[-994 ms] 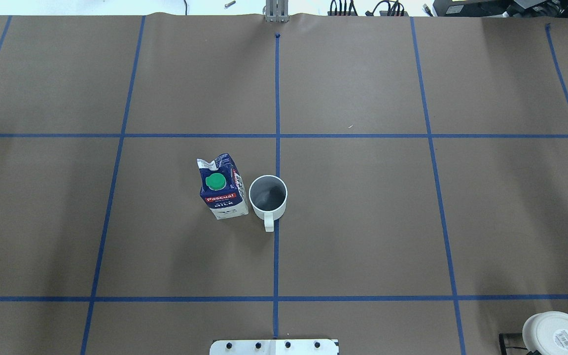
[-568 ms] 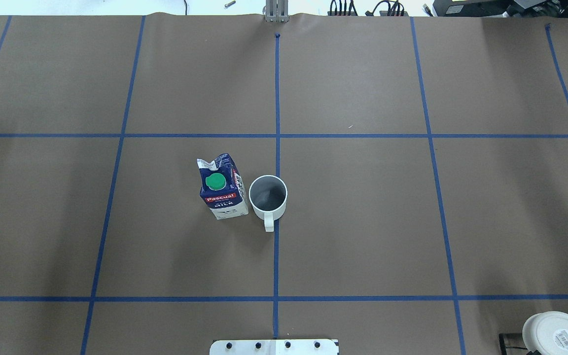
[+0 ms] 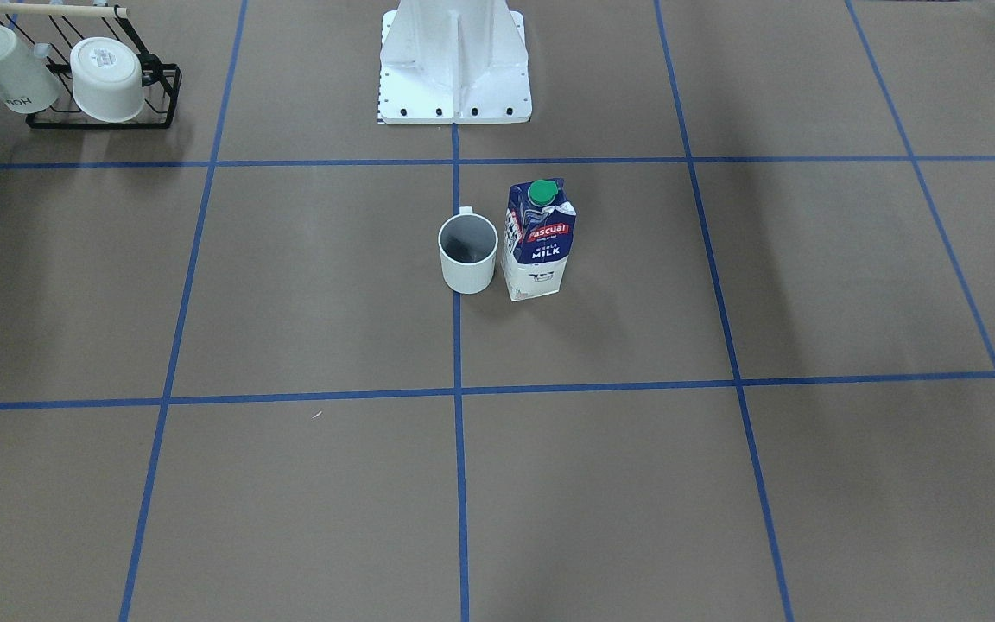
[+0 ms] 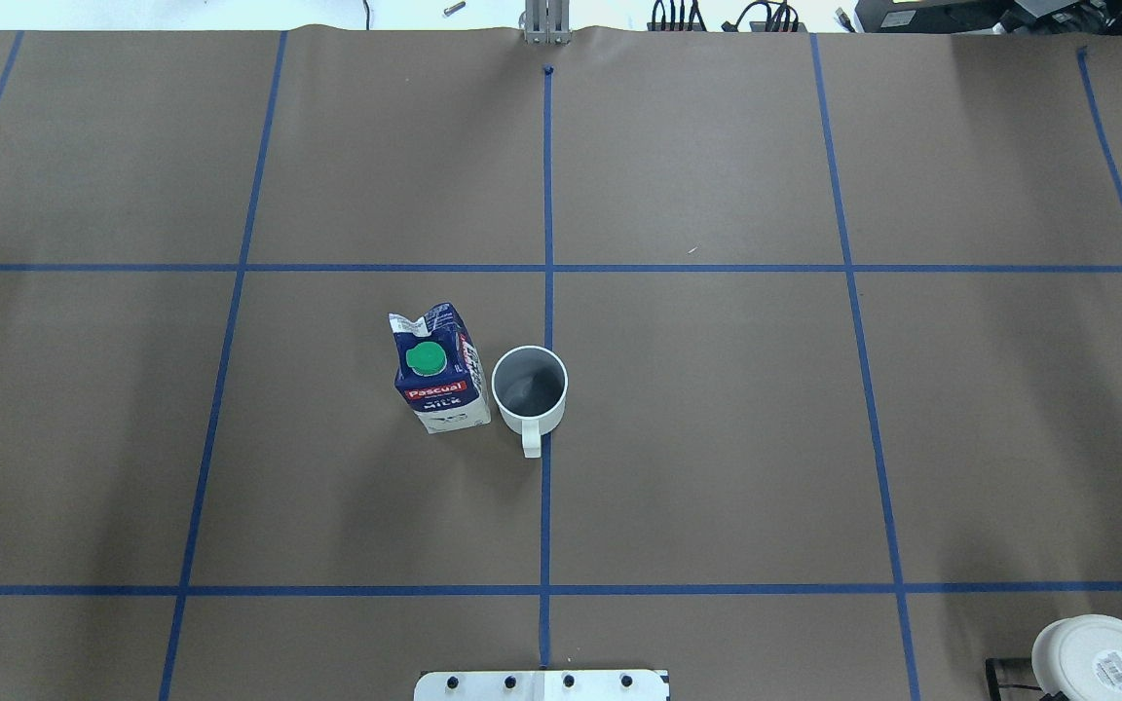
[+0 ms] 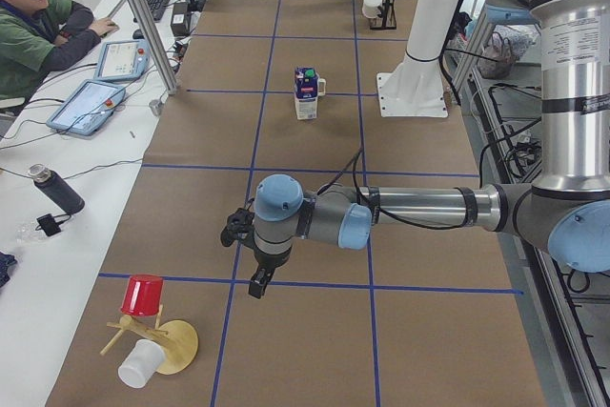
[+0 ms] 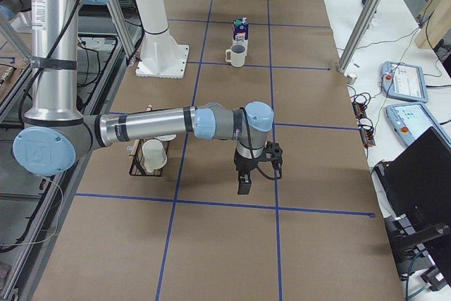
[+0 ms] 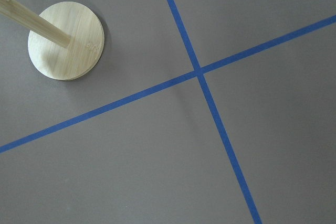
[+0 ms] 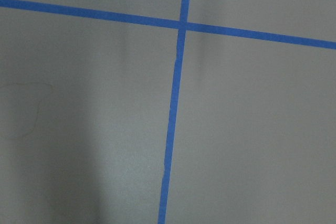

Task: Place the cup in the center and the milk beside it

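1. The cup [image 4: 529, 389] stands upright on the counter [image 4: 717, 467], right on the blue tape line [image 4: 547, 195] that cuts through the center [image 4: 600, 428] — handle pointing at the robot base [image 3: 454, 60].
2. The milk [image 4: 437, 375] stands upright just beside the cup, on the cup's side toward the robot's left, green cap up. Only a sliver of gap shows between them.
3. The left gripper [image 5: 258, 286] hangs over the counter well away from the cup, out past the milk's side, near a wooden stand [image 5: 176, 345] with a red cup [image 5: 142, 295] on it. I can't tell whether its fingers are spread or pressed together.
4. The right gripper [image 6: 244, 187] hangs well away from the cup on the opposite side, near a black rack [image 3: 100, 124] holding a white tub [image 3: 106, 79] and a translucent cup [image 3: 7, 69]. Can't tell the state of those fingers either.
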### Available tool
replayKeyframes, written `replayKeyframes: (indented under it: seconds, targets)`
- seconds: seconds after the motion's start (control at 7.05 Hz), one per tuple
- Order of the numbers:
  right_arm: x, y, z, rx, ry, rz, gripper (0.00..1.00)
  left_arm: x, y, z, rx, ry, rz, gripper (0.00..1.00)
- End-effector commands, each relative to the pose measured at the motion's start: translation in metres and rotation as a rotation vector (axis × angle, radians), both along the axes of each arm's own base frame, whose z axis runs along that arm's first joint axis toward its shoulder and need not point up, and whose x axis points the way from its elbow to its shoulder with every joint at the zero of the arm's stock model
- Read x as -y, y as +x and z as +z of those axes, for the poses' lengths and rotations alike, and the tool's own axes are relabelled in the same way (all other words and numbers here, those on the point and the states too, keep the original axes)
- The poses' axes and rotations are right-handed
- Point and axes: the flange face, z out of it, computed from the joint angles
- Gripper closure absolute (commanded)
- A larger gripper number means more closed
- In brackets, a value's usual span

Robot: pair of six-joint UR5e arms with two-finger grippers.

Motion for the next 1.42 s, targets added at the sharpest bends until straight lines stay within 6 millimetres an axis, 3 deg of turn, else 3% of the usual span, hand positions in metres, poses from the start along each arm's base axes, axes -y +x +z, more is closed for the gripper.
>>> replayKeyframes:
  seconds: [0.0,1.28]
  targets:
    - [-0.0032,0.0004,0.0018,0.001,-0.005,0.000,0.00,-0.0008,0.0000,0.0002,0.000,0.000,0.000,0.01]
    - [-0.0046,-0.0008,0.0020,0.017,-0.009,0.001,0.00,-0.0003,0.0007,-0.0005,0.000,0.009,0.004,0.01]
